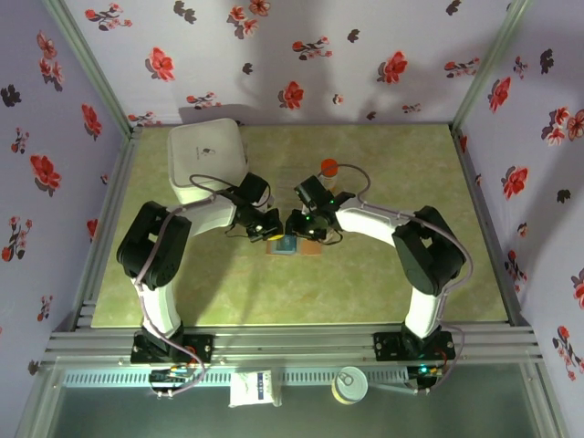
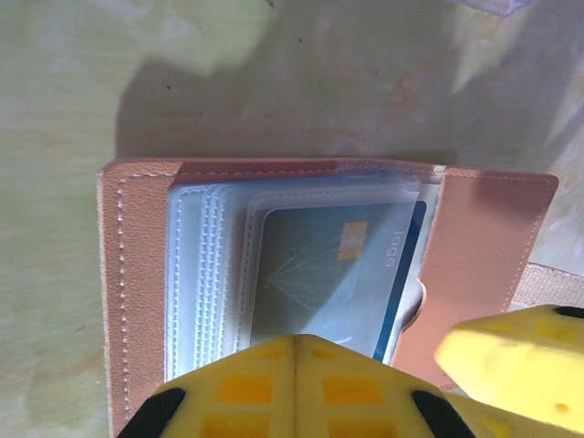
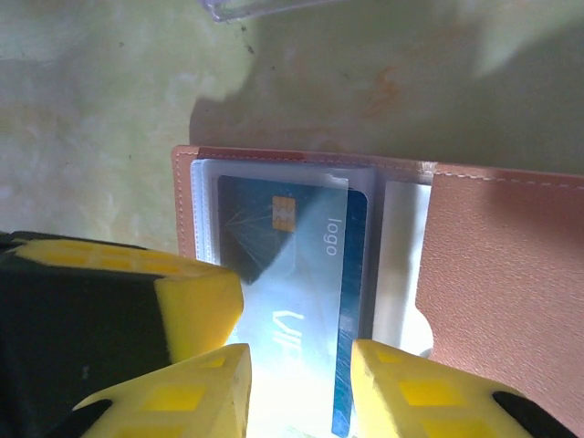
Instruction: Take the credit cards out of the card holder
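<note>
From the top external camera, both arms are reaching inward over the pale green table [image 1: 365, 292]. The left claw [image 1: 267, 224] and right claw [image 1: 301, 226] are meeting above the small brown leather-like bifold card holder [image 1: 292, 245], which is lying open mid-table. A large white square container [image 1: 208, 160] is sitting behind the left arm, and an orange-capped bottle [image 1: 328, 167] is sitting behind the right.

In the left wrist view, the left claw [image 2: 294, 356] is clenched, its yellow pads meeting with no gap at the near edge of the card holder [image 2: 137, 274]. I cannot tell whether it is pinching that edge or just pressing on it. A teal-blue credit card [image 2: 328, 265] with a gold chip is sitting in the clear plastic sleeves.

In the right wrist view, the right claw [image 3: 299, 365] is straddling the credit card [image 3: 292, 246], one yellow pad at each long edge. I cannot tell whether the pads are already biting. The card is partly inside its sleeve in the card holder [image 3: 502, 274].

The main risk, as I judge it, is that the whole holder drags along on the pull if the left claw is not anchoring it firmly. The glossy card could also slip from an edge grip, or the pads could catch the sleeve along with the card and jam it.
</note>
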`<control>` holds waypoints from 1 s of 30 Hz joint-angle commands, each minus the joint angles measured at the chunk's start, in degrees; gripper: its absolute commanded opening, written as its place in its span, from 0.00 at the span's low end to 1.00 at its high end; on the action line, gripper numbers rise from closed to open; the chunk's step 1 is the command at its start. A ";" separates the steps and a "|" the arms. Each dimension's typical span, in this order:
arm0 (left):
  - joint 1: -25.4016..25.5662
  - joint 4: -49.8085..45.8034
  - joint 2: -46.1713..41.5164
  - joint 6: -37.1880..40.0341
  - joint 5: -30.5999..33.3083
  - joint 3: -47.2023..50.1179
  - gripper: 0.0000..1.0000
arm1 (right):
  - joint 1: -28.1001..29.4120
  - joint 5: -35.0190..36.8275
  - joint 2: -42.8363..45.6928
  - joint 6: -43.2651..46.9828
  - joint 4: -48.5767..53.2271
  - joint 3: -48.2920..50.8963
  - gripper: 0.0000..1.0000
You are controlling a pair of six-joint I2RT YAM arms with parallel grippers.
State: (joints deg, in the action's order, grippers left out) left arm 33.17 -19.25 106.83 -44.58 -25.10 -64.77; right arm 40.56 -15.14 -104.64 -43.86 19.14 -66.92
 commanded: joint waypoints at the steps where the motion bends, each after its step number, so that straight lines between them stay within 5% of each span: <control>1: 0.13 -2.38 0.49 1.32 1.33 -0.53 0.04 | -0.48 -2.92 -1.39 -1.58 -3.84 1.37 0.32; 30: -0.30 -3.64 0.49 1.96 2.52 -0.87 0.04 | -1.27 0.63 -0.99 0.24 0.01 1.46 0.31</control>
State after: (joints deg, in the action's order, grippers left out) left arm 33.10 -20.47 106.83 -44.34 -23.97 -64.77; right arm 39.68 -17.12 -106.91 -44.97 15.00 -64.79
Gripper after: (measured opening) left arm 0.045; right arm 0.309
